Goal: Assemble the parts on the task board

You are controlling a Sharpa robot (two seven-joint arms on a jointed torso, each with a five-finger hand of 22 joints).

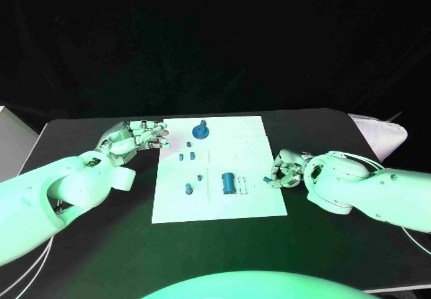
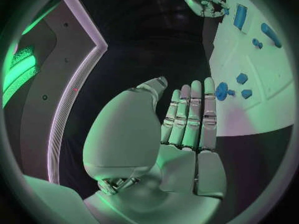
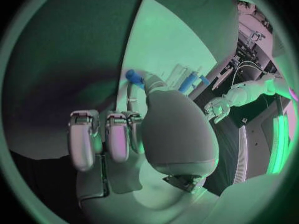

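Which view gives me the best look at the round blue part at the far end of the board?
The head view: the round blue part sits unobstructed on the task board. The left wrist view shows it partly behind the left hand's fingers. In the right wrist view I cannot identify it.

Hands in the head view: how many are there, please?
2: left hand beside the board's far left corner, right hand at its right edge. None seems hidden.

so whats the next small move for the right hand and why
Probably close the right hand on the small blue part at the task board's right edge: its curled fingers sit right by it, but a firm grip isn't visible. The left hand is open.
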